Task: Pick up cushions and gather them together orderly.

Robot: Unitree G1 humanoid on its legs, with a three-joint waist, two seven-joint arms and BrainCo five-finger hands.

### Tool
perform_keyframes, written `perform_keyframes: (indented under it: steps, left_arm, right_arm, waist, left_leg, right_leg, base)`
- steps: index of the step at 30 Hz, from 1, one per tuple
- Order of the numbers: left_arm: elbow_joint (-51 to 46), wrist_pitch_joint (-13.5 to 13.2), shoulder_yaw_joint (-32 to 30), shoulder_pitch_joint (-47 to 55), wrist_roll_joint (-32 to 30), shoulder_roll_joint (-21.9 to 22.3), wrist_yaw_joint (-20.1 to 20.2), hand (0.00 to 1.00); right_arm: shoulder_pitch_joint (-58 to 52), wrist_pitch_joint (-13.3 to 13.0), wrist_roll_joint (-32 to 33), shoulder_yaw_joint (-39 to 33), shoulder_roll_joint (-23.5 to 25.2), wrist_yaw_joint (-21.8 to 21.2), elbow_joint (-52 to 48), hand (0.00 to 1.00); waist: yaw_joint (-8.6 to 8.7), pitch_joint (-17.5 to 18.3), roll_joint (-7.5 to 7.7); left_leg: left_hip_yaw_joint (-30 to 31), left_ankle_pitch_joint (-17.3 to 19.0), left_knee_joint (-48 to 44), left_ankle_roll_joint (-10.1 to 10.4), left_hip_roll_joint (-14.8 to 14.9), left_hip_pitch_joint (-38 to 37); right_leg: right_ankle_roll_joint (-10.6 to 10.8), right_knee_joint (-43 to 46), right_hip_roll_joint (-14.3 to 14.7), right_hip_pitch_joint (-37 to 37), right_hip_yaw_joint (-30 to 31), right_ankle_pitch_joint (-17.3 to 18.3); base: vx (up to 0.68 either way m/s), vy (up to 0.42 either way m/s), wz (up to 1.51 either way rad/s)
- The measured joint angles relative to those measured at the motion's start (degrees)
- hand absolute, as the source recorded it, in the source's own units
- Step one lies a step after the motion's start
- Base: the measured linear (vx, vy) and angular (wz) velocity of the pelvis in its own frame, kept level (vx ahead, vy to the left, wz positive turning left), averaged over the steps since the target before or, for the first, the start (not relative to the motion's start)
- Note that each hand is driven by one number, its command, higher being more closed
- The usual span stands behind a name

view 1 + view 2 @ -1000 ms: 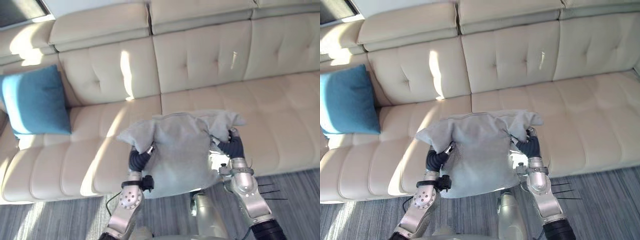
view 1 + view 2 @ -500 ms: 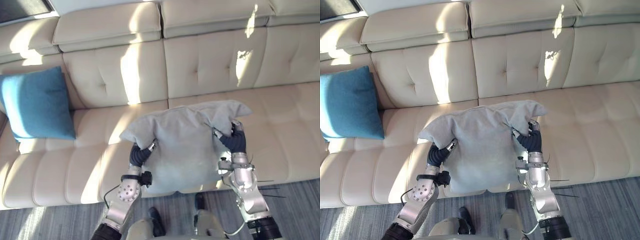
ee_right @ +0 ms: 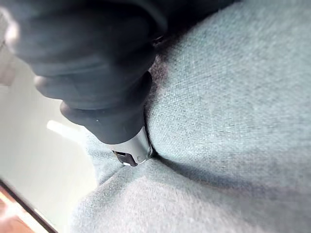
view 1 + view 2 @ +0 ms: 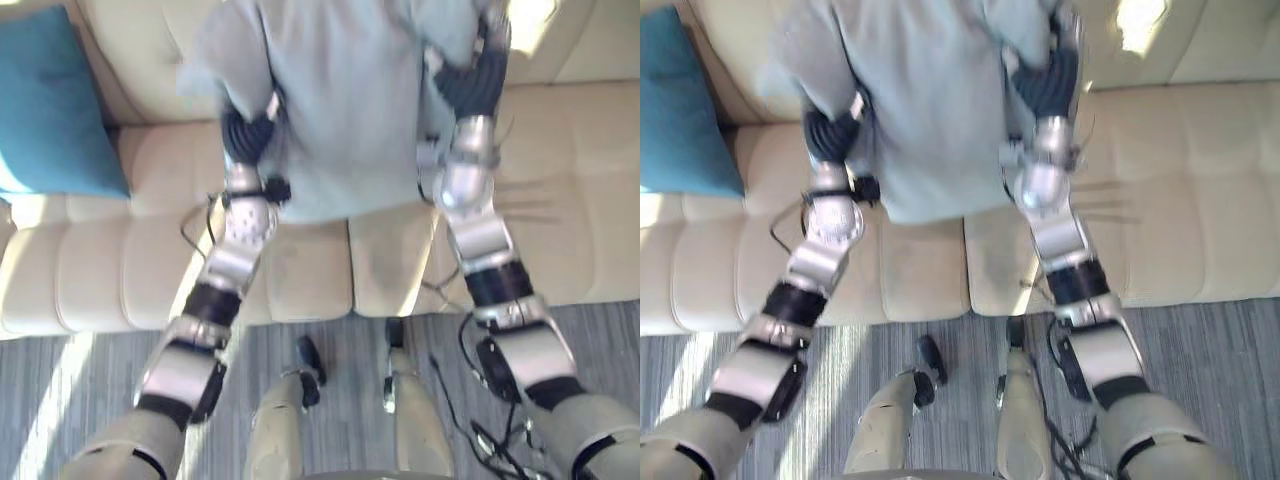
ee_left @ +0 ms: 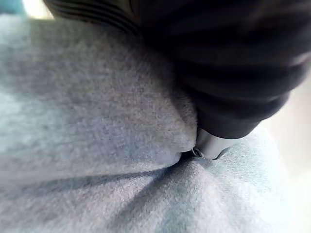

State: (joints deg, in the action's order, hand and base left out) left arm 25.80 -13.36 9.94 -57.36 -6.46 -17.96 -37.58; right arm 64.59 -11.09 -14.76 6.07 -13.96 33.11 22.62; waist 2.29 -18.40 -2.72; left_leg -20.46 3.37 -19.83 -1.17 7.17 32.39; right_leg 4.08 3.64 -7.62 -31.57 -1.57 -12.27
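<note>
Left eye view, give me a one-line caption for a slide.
Grey cushion held between left hand and right hand above a cream sofa, blue cushion to the left.

Two views look steeply down from my head, set slightly apart side by side. They face over both my arms to the cream sofa [image 4: 300, 270] and the striped floor [image 4: 90, 350]. Both share the grey cushion [image 4: 350, 100] and the blue cushion [image 4: 50, 110]. Each wrist view looks along its own hand, my left hand [image 5: 233, 73] and my right hand [image 3: 97, 73], from very close against the grey cushion's fabric.
</note>
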Motion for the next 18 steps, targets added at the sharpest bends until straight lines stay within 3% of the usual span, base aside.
perform_keyframes:
  steps: [3, 7, 12, 13, 14, 15, 18]
  left_arm:
    - [8.6, 0.7, -3.4, -15.1, -1.0, -0.4, -2.9, 1.00]
    - [18.2, 1.4, -3.4, -28.8, -0.9, -2.0, -3.9, 1.00]
    - [24.3, 1.7, -2.6, -37.8, 1.1, -3.3, -3.1, 1.00]
    - [24.5, 1.7, -2.6, -38.2, 1.2, -3.4, -2.8, 1.00]
    - [24.9, 1.7, -2.6, -38.6, 1.4, -3.6, -2.2, 1.00]
    - [25.8, 1.7, -2.6, -38.7, 1.5, -3.6, -1.7, 0.00]
    - [29.5, 1.7, -3.0, -38.7, 2.5, -3.5, -1.1, 0.00]
  right_arm:
    - [11.7, 0.7, -1.5, -4.2, 0.9, 2.7, 8.9, 1.00]
    - [20.8, 1.4, -1.3, -6.3, 1.0, 5.9, 15.2, 1.00]
    - [29.5, 1.6, -1.0, -7.2, -1.1, 7.0, 19.6, 1.00]
    - [30.1, 1.6, -1.0, -7.2, -1.4, 7.0, 19.9, 0.00]
    - [31.1, 1.6, -0.9, -7.2, -1.7, 7.0, 21.2, 0.00]
    - [32.4, 1.6, -0.5, -6.9, -2.3, 6.9, 23.1, 0.00]
    - [33.0, 1.7, 1.0, -5.7, -3.8, 6.6, 26.1, 0.00]
  waist:
    - [0.14, -2.8, -0.06]
    - [0.94, -5.5, -0.02]
    - [1.79, -7.8, -0.12]
    - [1.79, -7.8, -0.13]
    - [1.80, -7.9, -0.11]
    - [1.80, -8.5, -0.09]
    - [1.69, -9.4, -0.14]
  left_leg:
    - [0.1, -1.3, 0.0, -0.5, -0.2, 4.1]
    - [0.1, -3.6, 3.1, -0.9, -1.6, 6.5]
    - [0.4, -6.8, 7.8, -0.8, -3.4, 9.6]
    - [0.4, -7.0, 8.0, -1.0, -3.5, 10.2]
    - [0.4, -7.1, 8.0, -1.0, -3.4, 11.3]
    - [0.3, -7.1, 8.0, -1.0, -3.4, 11.9]
    - [0.0, -7.1, 8.0, -1.0, -3.4, 13.6]
  right_leg:
    - [-0.1, 0.0, -0.3, -3.9, -0.1, -1.4]
    - [0.0, -1.8, -1.1, -6.5, -0.1, -3.0]
    - [0.1, -5.1, -2.0, -9.8, -0.2, -5.3]
    - [0.1, -5.1, -2.0, -10.4, -0.2, -5.3]
    - [0.1, -5.1, -2.0, -11.5, -0.2, -5.5]
    - [0.1, -5.2, -2.1, -12.2, 0.0, -5.6]
    - [0.1, -5.2, -2.1, -14.1, 0.4, -5.7]
  base:
    - [-0.05, -0.028, 0.08]
    - [-0.02, -0.019, 0.11]
    - [-0.02, 0.004, 0.16]
    - [-0.02, 0.004, 0.08]
    - [-0.02, 0.016, 0.03]
    - [0.00, 0.000, 0.00]
    - [-0.01, 0.016, -0.02]
